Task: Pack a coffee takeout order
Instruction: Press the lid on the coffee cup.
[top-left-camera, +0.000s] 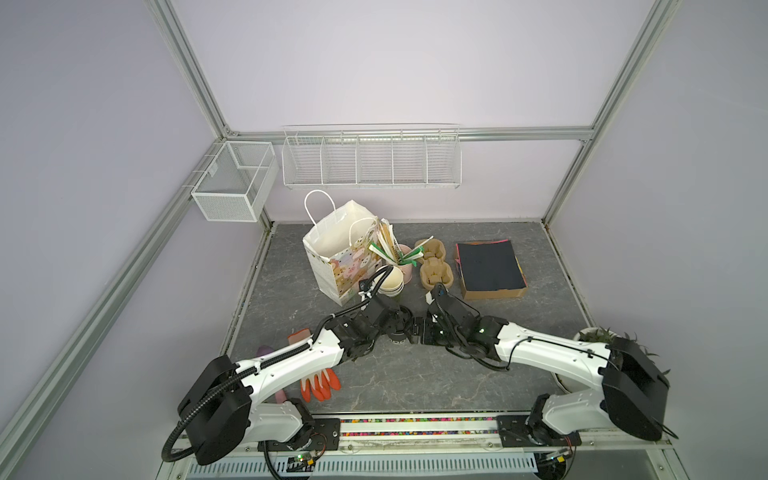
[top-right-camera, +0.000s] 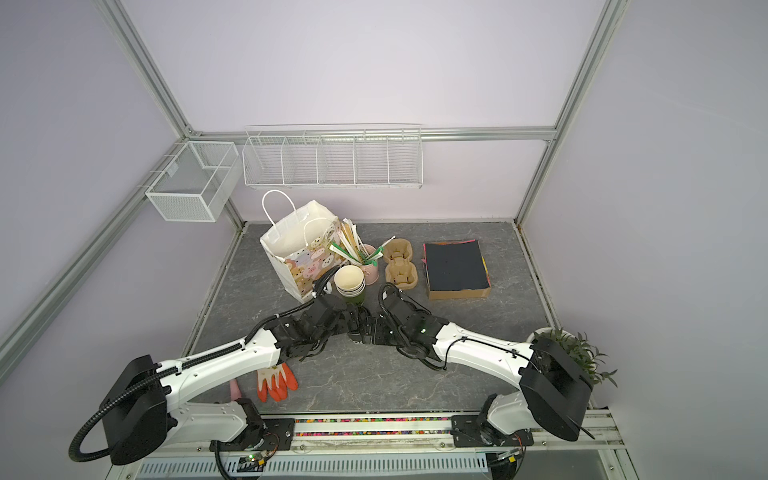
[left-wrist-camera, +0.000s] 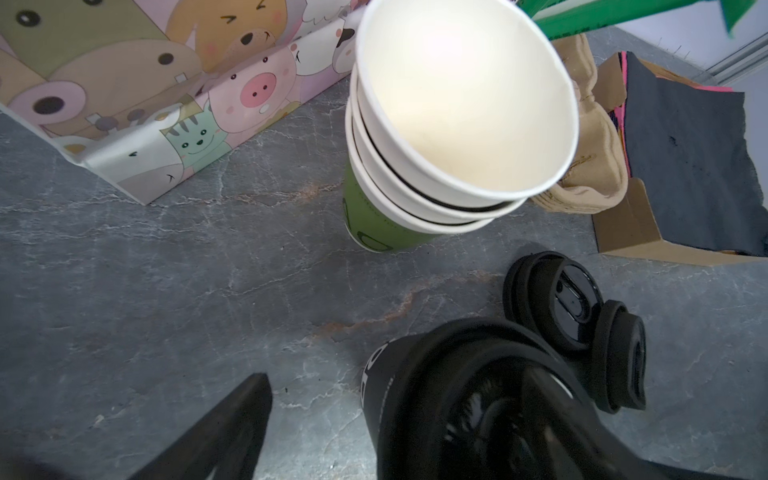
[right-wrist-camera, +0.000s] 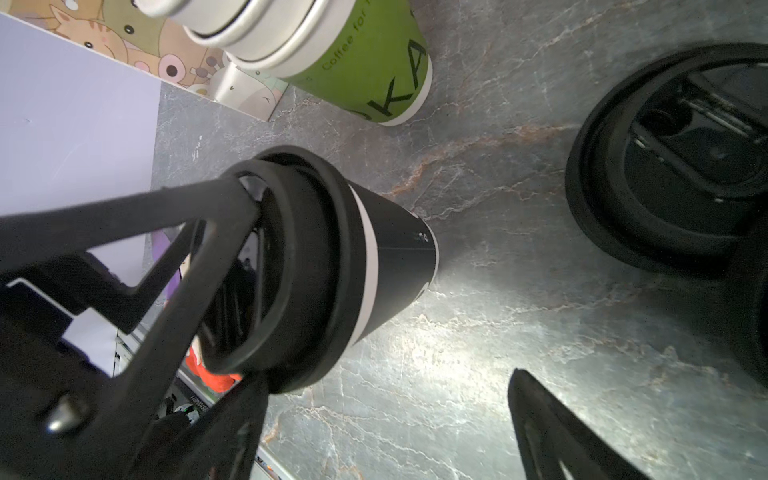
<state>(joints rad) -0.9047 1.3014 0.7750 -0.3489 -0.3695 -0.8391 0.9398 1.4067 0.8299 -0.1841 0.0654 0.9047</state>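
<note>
- Black paper cup (right-wrist-camera: 395, 257), lidded, stands upright near the table's (top-left-camera: 415, 382) centre, between both arms; the carrier (top-left-camera: 434, 270) lies farther back, slightly right.
- Left gripper (top-left-camera: 392, 323) spread wide, one finger over the cup's lid; the other (left-wrist-camera: 249, 415) sits clear of its wall. Nothing held.
- Right gripper (right-wrist-camera: 631, 332) wide, empty, beside the spare lids (right-wrist-camera: 685, 158).
- Recommended: close squarely below the lid rim, gently; lift straight, clear of the cream cup stack (left-wrist-camera: 457, 116).

Cup (top-left-camera: 398, 340): in both top views mostly covered, only its base showing; lettering blurred in left wrist view.
Lid (right-wrist-camera: 665, 166): cut by right wrist view's edge.
Carrier (left-wrist-camera: 598, 137): partly behind stacked cups (left-wrist-camera: 457, 104).
Glove (top-left-camera: 320, 384): partly under left arm (top-left-camera: 299, 357).
Plant (top-left-camera: 598, 332): half behind right arm (top-left-camera: 631, 374).
</note>
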